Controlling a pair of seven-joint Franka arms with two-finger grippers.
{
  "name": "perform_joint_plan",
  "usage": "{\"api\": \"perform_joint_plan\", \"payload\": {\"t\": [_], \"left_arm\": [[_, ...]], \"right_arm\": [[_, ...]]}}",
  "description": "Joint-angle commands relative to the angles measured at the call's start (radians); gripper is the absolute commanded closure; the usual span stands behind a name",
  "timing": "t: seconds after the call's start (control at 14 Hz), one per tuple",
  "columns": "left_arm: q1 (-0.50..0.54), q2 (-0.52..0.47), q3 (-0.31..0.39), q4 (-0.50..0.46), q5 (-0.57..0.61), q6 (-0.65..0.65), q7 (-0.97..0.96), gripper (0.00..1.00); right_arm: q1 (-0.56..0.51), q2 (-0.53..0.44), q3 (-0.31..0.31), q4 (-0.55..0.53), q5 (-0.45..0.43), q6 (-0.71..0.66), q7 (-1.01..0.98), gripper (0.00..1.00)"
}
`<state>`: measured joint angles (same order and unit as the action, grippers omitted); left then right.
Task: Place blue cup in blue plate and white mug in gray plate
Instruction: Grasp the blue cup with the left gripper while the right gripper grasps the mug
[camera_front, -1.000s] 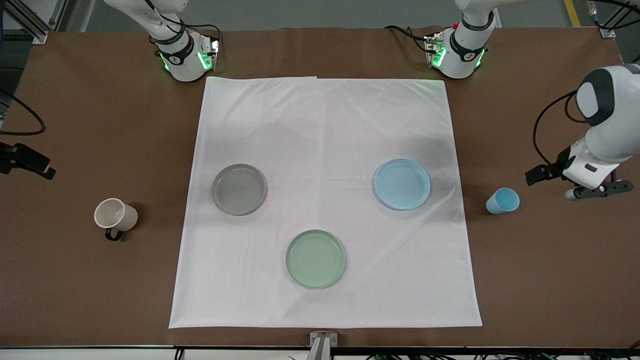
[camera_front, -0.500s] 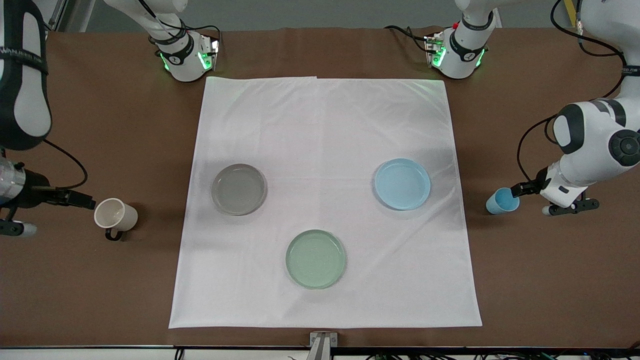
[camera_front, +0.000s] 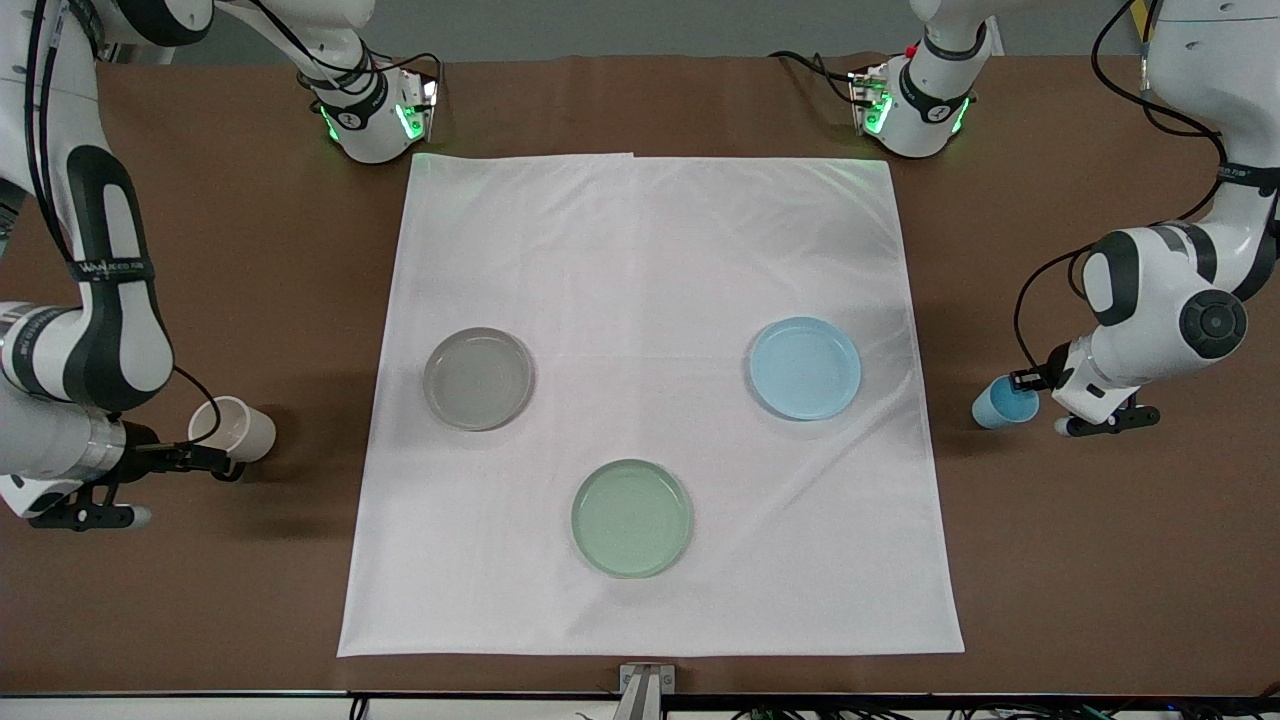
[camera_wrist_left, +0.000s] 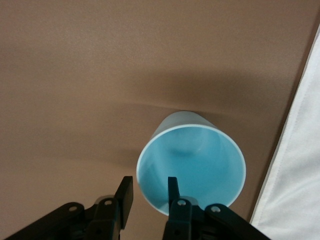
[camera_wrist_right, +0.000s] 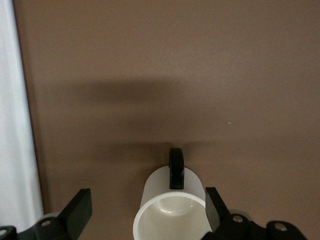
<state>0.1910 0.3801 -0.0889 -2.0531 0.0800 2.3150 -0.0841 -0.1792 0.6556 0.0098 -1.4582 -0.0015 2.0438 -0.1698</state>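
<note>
Front view: brown bench (camera_front: 200, 250) carrying a white cloth (camera_front: 650, 260) with three plates on it. Gray plate (camera_front: 478, 378) toward the right arm's end, blue plate (camera_front: 805, 368) toward the left arm's end, pale green plate (camera_front: 631, 518) between them and nearest the front camera. Blue cup (camera_front: 1003, 404) standing upright on bare bench off the cloth, beside the blue plate, at the left arm's end. Left gripper (camera_front: 1030, 384) down at the cup's rim. White mug (camera_front: 236, 430) upright on bare bench at the right arm's end, beside the gray plate. Right gripper (camera_front: 215, 462) low at the mug.

Left wrist view: fingers (camera_wrist_left: 125, 194) parted, straddling the rim of the blue cup (camera_wrist_left: 192, 167), one inside the mouth, one outside the wall; not clamped. Cloth edge (camera_wrist_left: 300, 175) beside the cup.

Right wrist view: right gripper (camera_wrist_right: 147, 207) spread wide, one finger either side of the white mug (camera_wrist_right: 167, 210), clear of its wall. Black handle (camera_wrist_right: 176, 167) on the side of the mug. Strip of cloth (camera_wrist_right: 17, 125) at the frame's edge.
</note>
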Motion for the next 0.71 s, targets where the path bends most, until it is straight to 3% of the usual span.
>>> {"api": "perform_joint_plan", "payload": {"t": [0.0, 0.07, 0.21, 0.43, 0.64], "left_arm": [[-0.004, 0.002, -0.011, 0.005, 0.017, 0.007, -0.008, 0.93], [-0.002, -0.009, -0.012, 0.008, 0.017, -0.003, 0.000, 0.99], [-0.004, -0.061, -0.029, 0.010, 0.015, -0.023, -0.011, 0.99], [-0.002, -0.130, -0.145, 0.014, 0.006, -0.117, -0.162, 0.99], [-0.004, -0.121, -0.296, 0.013, 0.006, -0.131, -0.417, 1.00]], "right_arm": [[-0.011, 0.030, 0.010, 0.016, -0.018, 0.015, -0.019, 0.00], [-0.013, 0.044, 0.010, 0.016, -0.018, 0.015, -0.020, 0.00], [-0.017, 0.065, 0.007, 0.018, -0.020, 0.015, -0.022, 0.00], [-0.029, 0.085, 0.007, 0.021, -0.074, 0.018, -0.022, 0.02], [-0.035, 0.105, 0.007, 0.021, -0.095, 0.062, -0.023, 0.08]]}}
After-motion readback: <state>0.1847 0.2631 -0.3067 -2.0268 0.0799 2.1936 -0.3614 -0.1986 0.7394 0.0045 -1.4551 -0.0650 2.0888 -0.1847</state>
